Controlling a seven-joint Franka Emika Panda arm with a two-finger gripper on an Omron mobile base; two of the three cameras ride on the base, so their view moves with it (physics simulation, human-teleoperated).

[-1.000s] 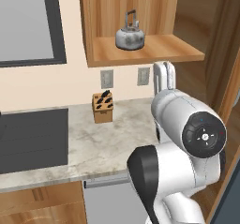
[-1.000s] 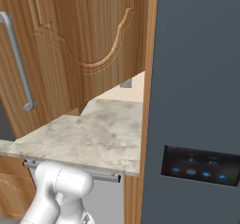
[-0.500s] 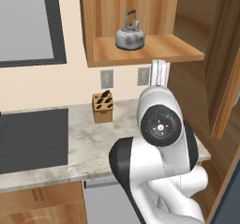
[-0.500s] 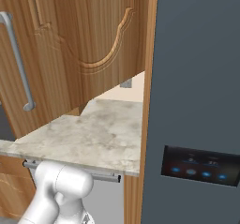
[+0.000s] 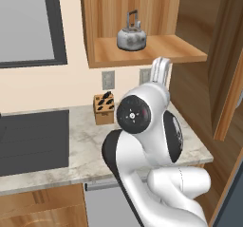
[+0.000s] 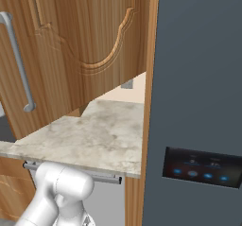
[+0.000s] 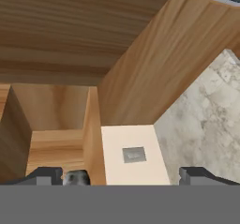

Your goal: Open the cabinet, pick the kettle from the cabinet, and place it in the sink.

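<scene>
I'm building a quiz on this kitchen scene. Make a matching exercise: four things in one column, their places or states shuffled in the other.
1. kettle
2. knife block
3. cabinet door
4. end effector

a. swung open
b. on the marble counter, by the wall
c. empty, fingers wide apart
d. on the pale wood shelf

Pairs: 1-d, 2-b, 3-a, 4-c

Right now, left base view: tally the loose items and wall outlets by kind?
kettle: 1, on the open cabinet shelf
knife block: 1, on the counter
wall outlets: 2
Total: 4
</scene>
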